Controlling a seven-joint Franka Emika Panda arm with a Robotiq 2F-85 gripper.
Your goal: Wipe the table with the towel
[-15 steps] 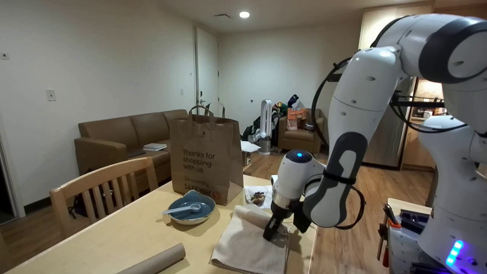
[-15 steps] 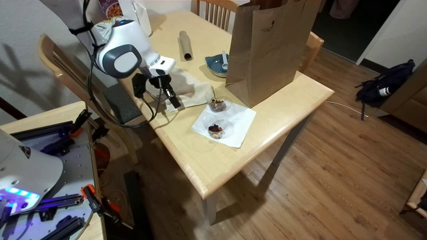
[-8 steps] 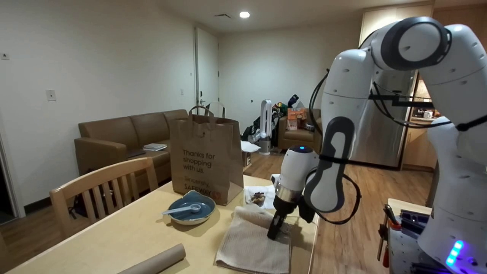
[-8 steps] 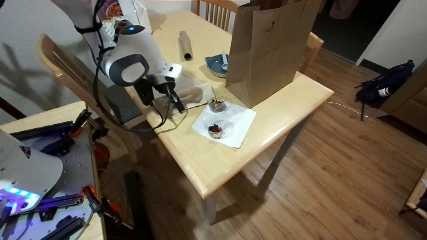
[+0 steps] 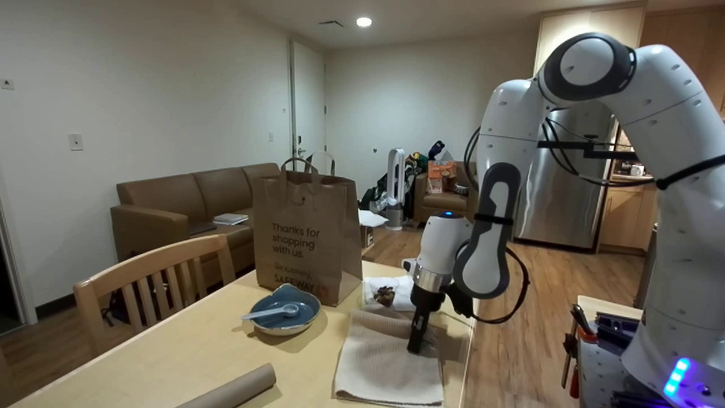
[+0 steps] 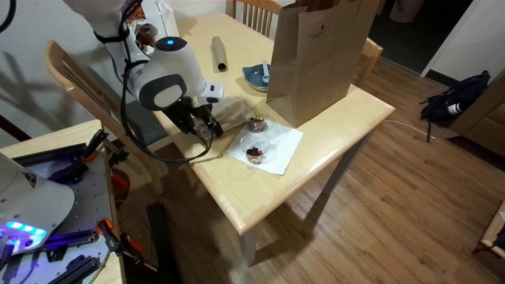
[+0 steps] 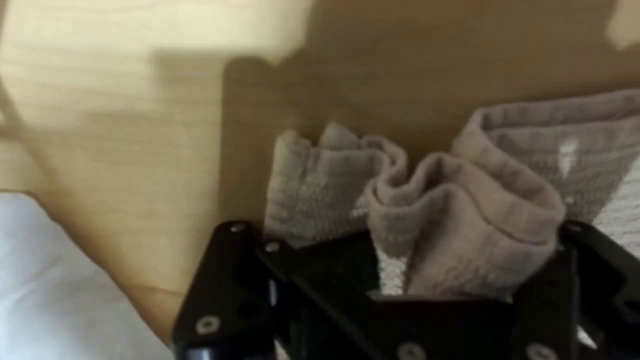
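**Gripper [image 7: 425, 255] clamped on towel [image 5: 382, 368], towel down on table [image 5: 198, 345]**

Exterior view: Panda arm [image 5: 510, 113] comes in from 3 o'clock, fingers [image 5: 418, 330] angled down onto the beige ribbed towel, at 2 o'clock of its centre. Towel mostly flat, close to the table's 3 o'clock edge.

Wrist view: cloth folds bunched up between the 2 fingers, reads as gripping the towel. Loops push out toward 12 o'clock, rest of the cloth runs off to 3.

Around the towel, exterior view:
- 9 o'clock: cardboard tube [image 5: 232, 390], lying down
- 10: blue bowl [image 5: 307, 317], pale spoon [image 5: 269, 312] with head in the bowl and handle over its 9 o'clock rim; wooden chair [image 5: 153, 259] farther out, past the table edge
- 11: brown Safeway paper bag [image 5: 308, 238], upright
- 12: white paper sheet [image 6: 286, 146]

In an exterior view the sheet sits at the towel's 4 o'clock. 1 clear plastic cup [image 6: 255, 153] at 8 o'clock of sheet centre, 1 more clear cup [image 6: 257, 125] at 11. Dark and pale bits in both, too small to name. Towel edge is near the 11 o'clock cup, can't tell if they touch. Dark backpack [image 6: 453, 102] on the floor at 3 o'clock of that view.
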